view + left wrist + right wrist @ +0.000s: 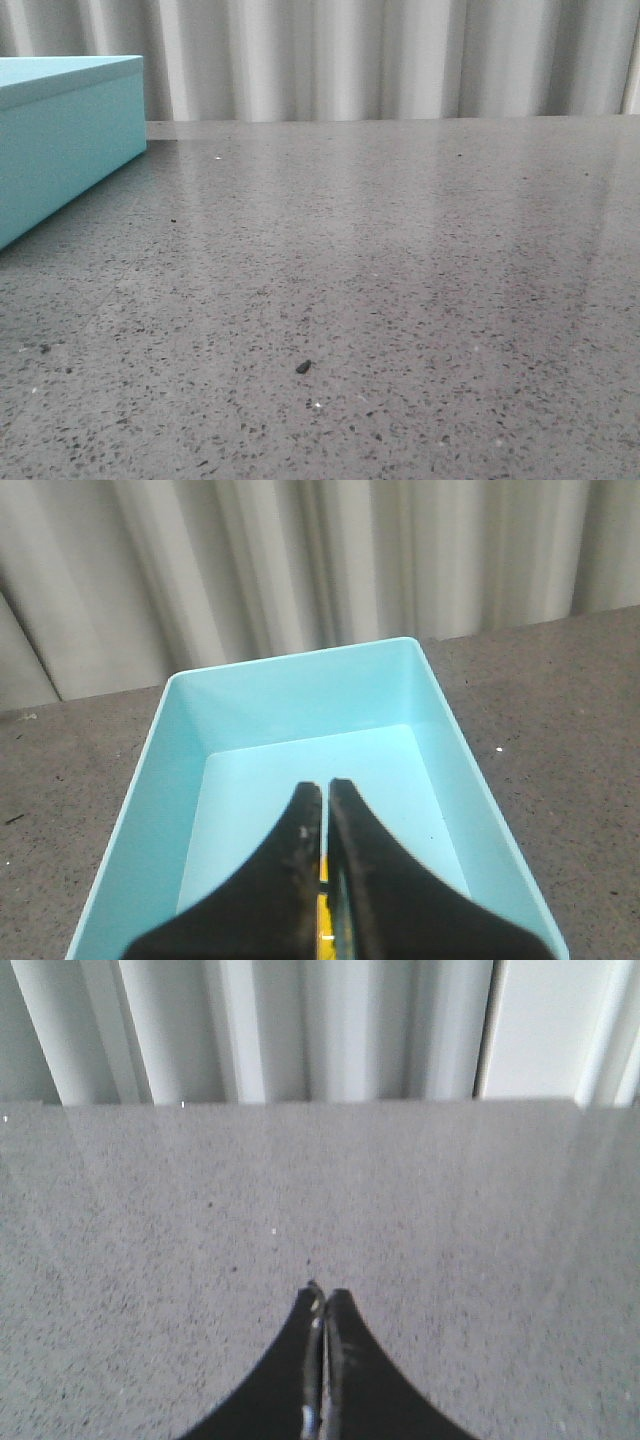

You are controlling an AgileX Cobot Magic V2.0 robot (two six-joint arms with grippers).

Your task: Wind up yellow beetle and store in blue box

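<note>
The blue box [290, 695] stands open and lidless under my left gripper [327, 783], its pale floor bare where it shows. The fingers are shut with only a thin slit between them. Through that slit shows a narrow strip of the yellow beetle [322, 912]; the fingers hide the rest of it, and I cannot tell whether it rests on the box floor. In the front view the blue box [60, 140] sits at the far left of the table, and neither gripper shows there. My right gripper [326, 1290] hangs shut and empty over bare table.
The grey speckled table [400, 260] runs back to a pleated white curtain [380, 60]. A small dark crumb [303, 367] lies near the table's front.
</note>
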